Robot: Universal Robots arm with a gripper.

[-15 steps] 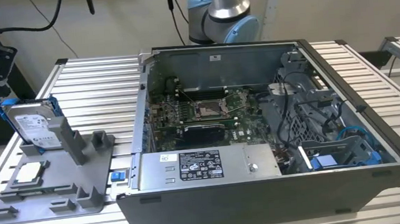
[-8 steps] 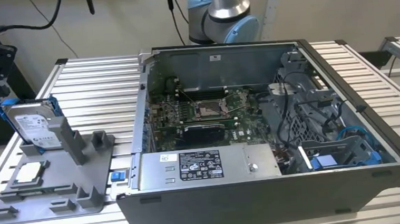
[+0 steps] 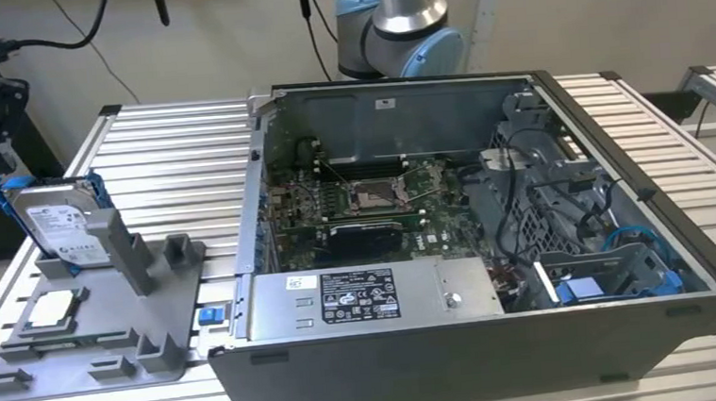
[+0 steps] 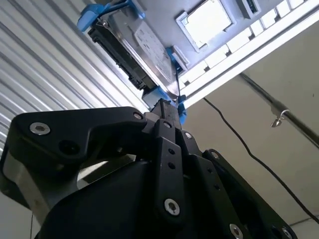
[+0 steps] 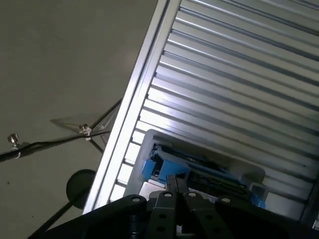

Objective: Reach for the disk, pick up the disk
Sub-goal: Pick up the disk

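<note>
The disk [image 3: 57, 221], a silver drive with a white label in bright blue rails, stands on edge in a slot of the grey fixture [image 3: 128, 330] at the exterior view's left. My gripper [image 3: 0, 171] hangs over its upper far corner, fingertips a little above the blue rail. In the second wrist view the gripper [image 4: 168, 107] has its black fingers drawn close together above the blue rail at the end of the disk [image 4: 144, 45]. The first wrist view shows the gripper [image 5: 175, 180] the same way at the blue end of the disk [image 5: 204, 169].
A small square white-topped chip [image 3: 52, 307] lies flat on the fixture in front of the disk. An open computer case [image 3: 461, 231] takes up the ribbed metal table's [image 3: 177, 137] middle and right. The arm's base [image 3: 397, 27] rises behind the case. The table's edge [image 5: 134, 94] and floor lie just beyond the disk.
</note>
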